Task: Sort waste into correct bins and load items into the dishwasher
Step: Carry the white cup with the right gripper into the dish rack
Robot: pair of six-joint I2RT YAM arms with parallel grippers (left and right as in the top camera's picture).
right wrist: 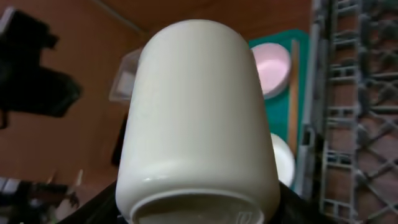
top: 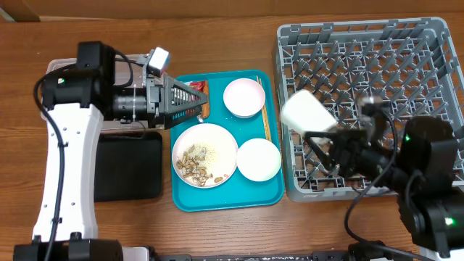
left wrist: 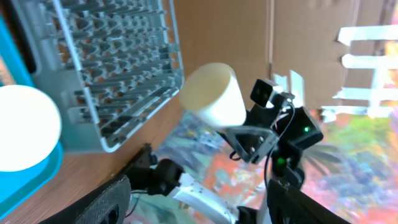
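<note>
Wood-grain bench [top: 217,36] below, the right tool [top: 319,138] is clamped on the base end of a white cup [top: 308,112]. It holds the cup tilted in the air over the left edge of the grey dish rack [top: 377,58]. The right wrist view is almost filled by the cup's side. The left wrist view shows the cup clear of the rack's pegs.

Across the bench, the left tool [top: 197,104] reaches over the upper-left corner of the teal serving tray [top: 268,196]. Its fingers are apart. A small red snack wrapper [top: 196,86] and an orange-brown sausage piece [top: 206,110] lie just beside its tips.

On the tray, a round white plate [top: 221,141] carries beige nut-shell scraps [top: 194,163]. A pale pink bowl [top: 244,96] sits at the upper right and a white bowl [top: 259,159] at the lower right. Thin wooden chopsticks [top: 267,119] lie along the tray's right edge. A flat black tray [top: 129,167] rests on the bench just left of the teal tray.
</note>
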